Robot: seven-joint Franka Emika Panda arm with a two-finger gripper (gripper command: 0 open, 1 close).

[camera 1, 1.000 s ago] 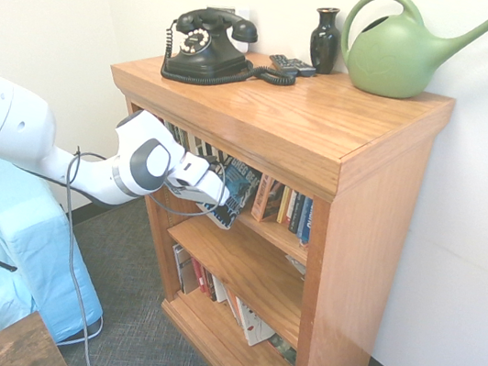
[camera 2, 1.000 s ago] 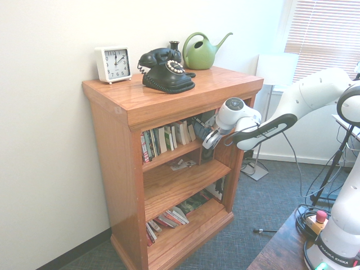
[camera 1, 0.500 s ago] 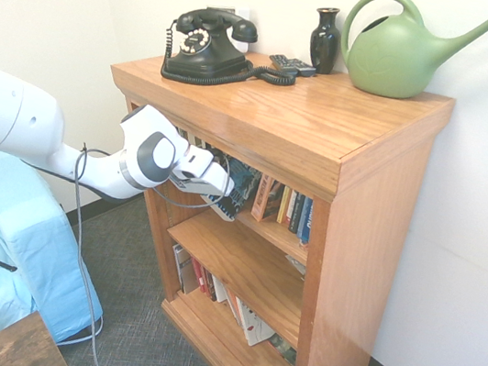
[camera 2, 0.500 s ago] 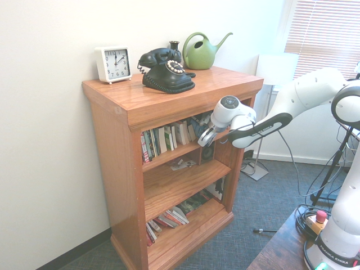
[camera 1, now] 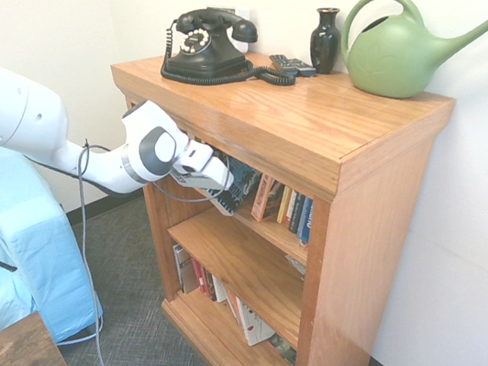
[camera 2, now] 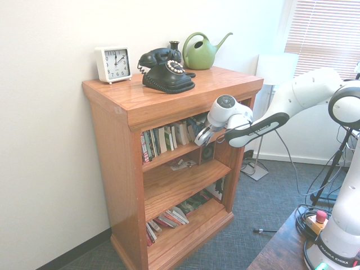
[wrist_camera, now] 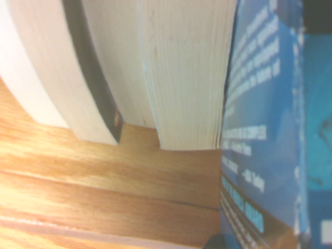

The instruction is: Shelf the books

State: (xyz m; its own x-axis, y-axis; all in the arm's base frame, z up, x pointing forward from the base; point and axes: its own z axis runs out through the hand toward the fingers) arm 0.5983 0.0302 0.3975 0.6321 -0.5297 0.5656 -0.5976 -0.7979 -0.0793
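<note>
My pincer [camera 1: 223, 200] is pinched tight on the book [camera 1: 242, 183], a thick paperback with a dark blue-teal cover, and it points downward at a slant into the top tier of the shelf [camera 1: 305, 146]. I see the book in that top tier, tilted, with its lower corner near the front edge of the tier's board and its upper part under the overhanging top. From the other side my pincer [camera 2: 202, 136] sits just right of a row of standing books [camera 2: 166, 139], with the blue book [camera 2: 198, 125] beside them. In the wrist view the blue cover [wrist_camera: 264, 129] stands just beside cream page edges [wrist_camera: 187, 72] of neighbouring books on the wooden board [wrist_camera: 104, 181]; I cannot tell whether they touch. On top of the shelf I see a black telephone [camera 1: 208, 45], a dark vase [camera 1: 324, 40], a green watering can [camera 1: 404, 52] and, in the second exterior view, a white clock [camera 2: 113, 64].
</note>
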